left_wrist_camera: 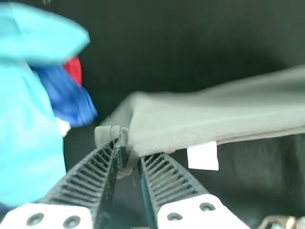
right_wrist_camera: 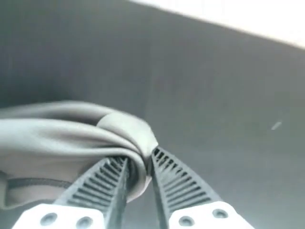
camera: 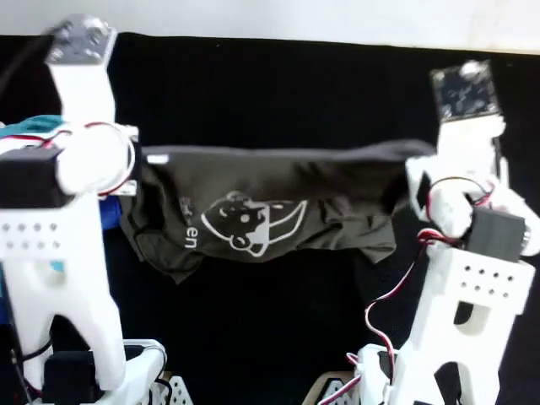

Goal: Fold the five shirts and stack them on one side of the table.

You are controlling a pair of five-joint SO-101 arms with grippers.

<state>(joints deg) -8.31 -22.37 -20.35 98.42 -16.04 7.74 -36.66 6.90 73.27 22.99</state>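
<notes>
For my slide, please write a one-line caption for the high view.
The left pincer and the right pincer hold a dark shirt stretched between them over the black table.

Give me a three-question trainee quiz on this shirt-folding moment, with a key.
1. True or false: the grey shirt lies folded and untouched.
2. Which colour shows in the clothes pile beside the left hand? A yellow, B red, C green.
3. Fill in: the shirt's white tag hangs near the ___ hand.
Key: 1 false, the left hand and the right hand both clamp it; 2 B; 3 left.
</notes>
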